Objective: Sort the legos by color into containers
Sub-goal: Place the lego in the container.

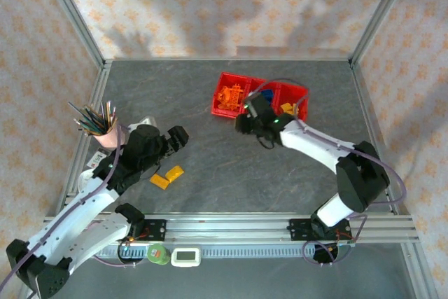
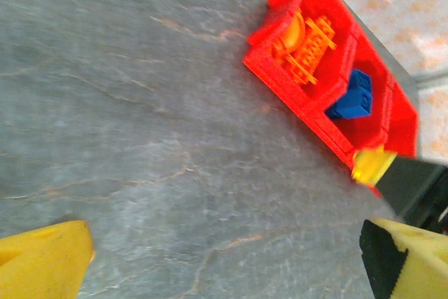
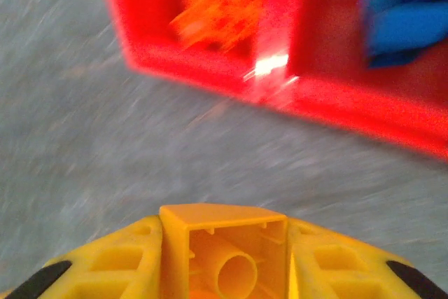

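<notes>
The red containers stand at the back middle of the table. Orange legos fill the left bin and blue legos lie in the one beside it. My right gripper hovers just in front of the bins, shut on a yellow lego whose hollow underside faces the wrist camera. Two more yellow legos lie on the table near the left arm. My left gripper is open above bare table, its fingertips wide apart. The left wrist view shows the containers and the held yellow lego.
A pink cup of colored pencils stands at the left edge, close behind the left arm. Metal frame posts border the table. A green roll and a white device sit on the front rail.
</notes>
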